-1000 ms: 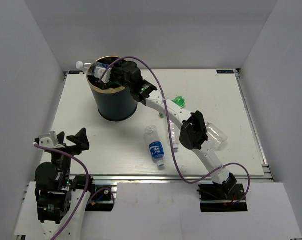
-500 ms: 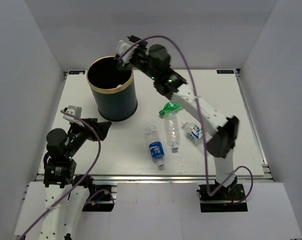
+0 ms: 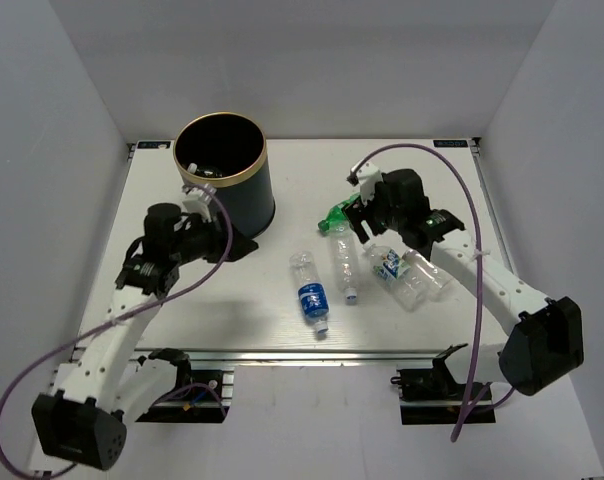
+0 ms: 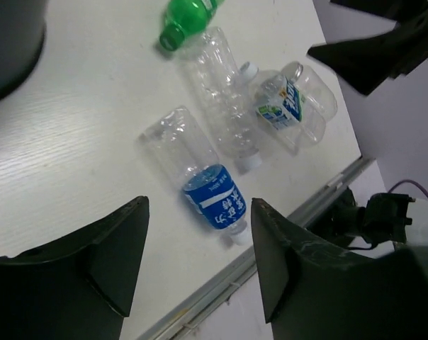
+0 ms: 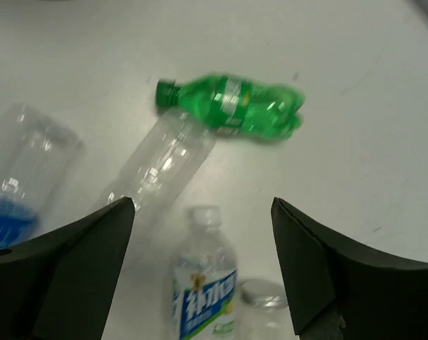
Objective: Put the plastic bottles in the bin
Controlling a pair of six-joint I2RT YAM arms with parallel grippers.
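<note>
Several plastic bottles lie right of the middle of the table: a green one, a clear one, a blue-labelled one and two more at the right. The dark bin stands at the back left with something white inside. My right gripper hovers open over the green bottle and a labelled bottle, holding nothing. My left gripper is open and empty beside the bin's base. It points toward the blue-labelled bottle, and the bin's wall shows at the upper left.
A metal rail runs along the table's near edge. White walls close in the table on the left, back and right. A loose-looking cap end of another clear bottle lies right next to the labelled bottle.
My right gripper has left the bin's rim and come down over the group of bottles, now empty. My left arm has reached forward to the bin's base, its jaws narrower than before.
</note>
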